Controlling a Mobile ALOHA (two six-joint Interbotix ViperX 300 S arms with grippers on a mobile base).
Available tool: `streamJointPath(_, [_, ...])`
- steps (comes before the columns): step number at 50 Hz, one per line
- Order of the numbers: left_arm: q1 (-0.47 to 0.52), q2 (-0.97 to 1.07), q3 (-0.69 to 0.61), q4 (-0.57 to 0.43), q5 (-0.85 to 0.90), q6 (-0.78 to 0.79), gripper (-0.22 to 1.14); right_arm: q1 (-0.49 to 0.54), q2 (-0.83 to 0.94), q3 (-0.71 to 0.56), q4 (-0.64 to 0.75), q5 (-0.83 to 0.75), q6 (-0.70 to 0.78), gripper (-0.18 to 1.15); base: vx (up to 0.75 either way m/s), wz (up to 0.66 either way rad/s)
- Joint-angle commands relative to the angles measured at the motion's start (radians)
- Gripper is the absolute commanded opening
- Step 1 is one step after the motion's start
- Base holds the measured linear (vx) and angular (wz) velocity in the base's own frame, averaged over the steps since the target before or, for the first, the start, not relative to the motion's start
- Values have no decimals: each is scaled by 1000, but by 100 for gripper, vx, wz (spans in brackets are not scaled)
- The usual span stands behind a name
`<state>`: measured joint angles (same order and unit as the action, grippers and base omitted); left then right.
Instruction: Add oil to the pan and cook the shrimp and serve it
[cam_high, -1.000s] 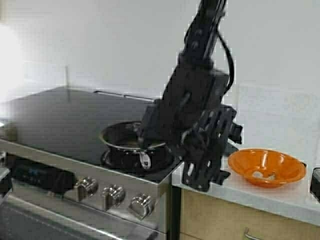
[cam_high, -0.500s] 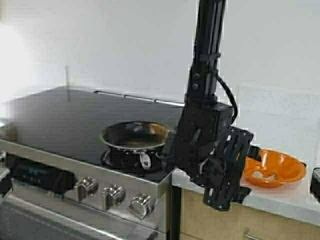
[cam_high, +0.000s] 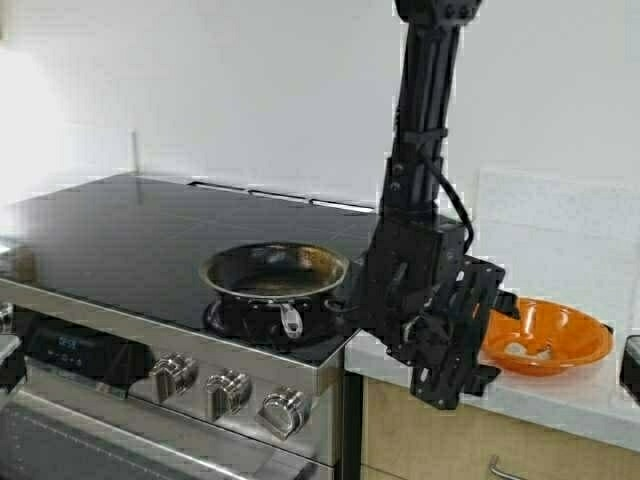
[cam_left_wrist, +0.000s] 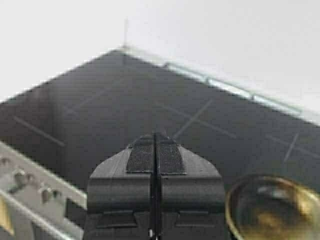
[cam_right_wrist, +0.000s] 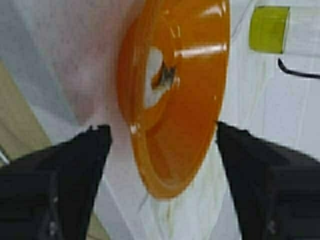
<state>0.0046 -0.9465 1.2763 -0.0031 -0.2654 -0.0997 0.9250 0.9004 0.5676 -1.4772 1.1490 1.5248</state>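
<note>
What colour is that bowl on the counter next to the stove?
The bowl is bright orange, with pale bits inside; the right wrist view shows it best.

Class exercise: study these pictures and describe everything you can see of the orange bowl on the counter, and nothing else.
The orange bowl is round, wide and shallow, with a flared rim and a glossy, plastic-looking surface. It sits upright on the pale counter to the right of the stove. A few small pale shrimp lie at its bottom. In the right wrist view the right pincer is open, its two fingers on either side of the bowl, not visibly touching it.
</note>
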Motion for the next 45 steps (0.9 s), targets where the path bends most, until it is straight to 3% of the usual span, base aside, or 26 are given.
streamJointPath(1, [2, 6, -17, 0, -2, 2, 3, -21, -6, -14, -14, -8, 5, 94, 0, 0])
streamJointPath(7, [2, 8, -17, 0, -2, 3, 3, -43, 0, -17, -15, -38, 5, 92, 0, 0])
streamJointPath(11, [0, 11, -17, 0, -2, 2, 3, -58, 9, -25, -15, -57, 3, 82, 0, 0])
streamJointPath(15, [2, 12, -17, 0, 0, 2, 3, -67, 17, -29, -15, -61, 3, 63, 0, 0])
streamJointPath(23, [0, 12, -17, 0, 5, 2, 3, -71, 21, -34, -18, -61, 0, 12, 0, 0])
streamJointPath(26, [0, 12, -17, -2, 5, 2, 3, -71, 20, -32, -18, -60, -5, 1, 0, 0])
streamJointPath(45, [2, 14, -17, 0, 3, 0, 3, -12, -81, 9, -26, -32, -18, 5, 0, 0])
